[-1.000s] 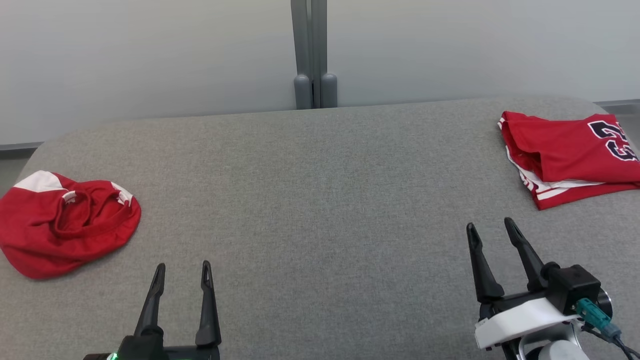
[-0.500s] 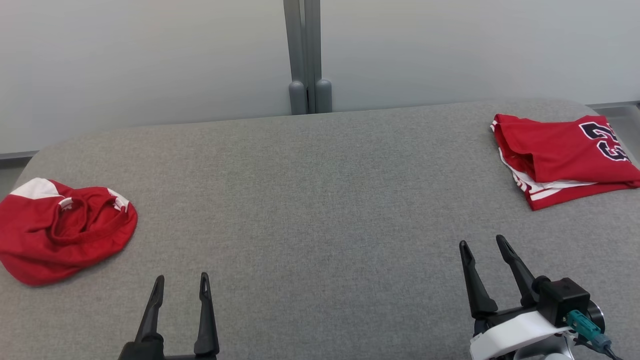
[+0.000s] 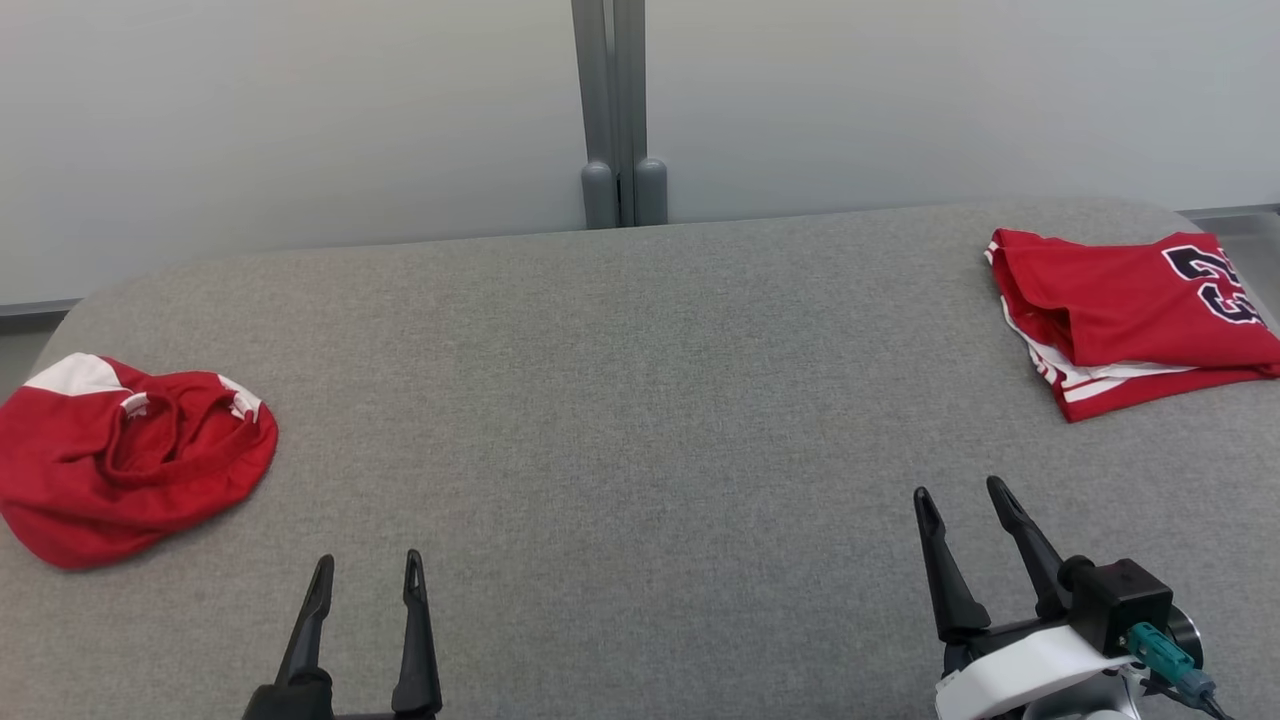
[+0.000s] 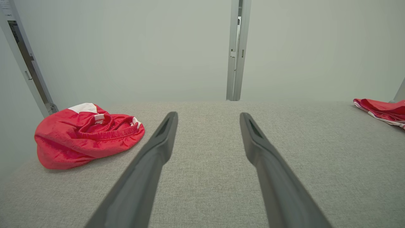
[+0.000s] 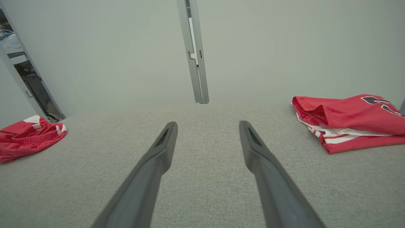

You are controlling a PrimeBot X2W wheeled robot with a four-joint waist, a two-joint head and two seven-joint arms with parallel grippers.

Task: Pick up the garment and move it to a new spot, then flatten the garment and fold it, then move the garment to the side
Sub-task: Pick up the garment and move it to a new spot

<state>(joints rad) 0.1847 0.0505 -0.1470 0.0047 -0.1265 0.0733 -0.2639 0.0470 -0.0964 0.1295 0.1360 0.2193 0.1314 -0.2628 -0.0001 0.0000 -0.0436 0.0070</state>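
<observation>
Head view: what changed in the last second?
The left end effector and right end effector drew back slightly toward the robot, both open and empty. The camera shifted slightly too. The crumpled red shorts and folded red jersey stayed put on the grey table.

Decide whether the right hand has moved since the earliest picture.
Yes. The right hand has drawn back toward the robot, away from the folded red jersey.

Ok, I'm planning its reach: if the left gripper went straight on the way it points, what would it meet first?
Probably nothing: the left gripper aims past the crumpled red shorts, over bare grey tabletop toward the grey post. Depth is unclear.
</observation>
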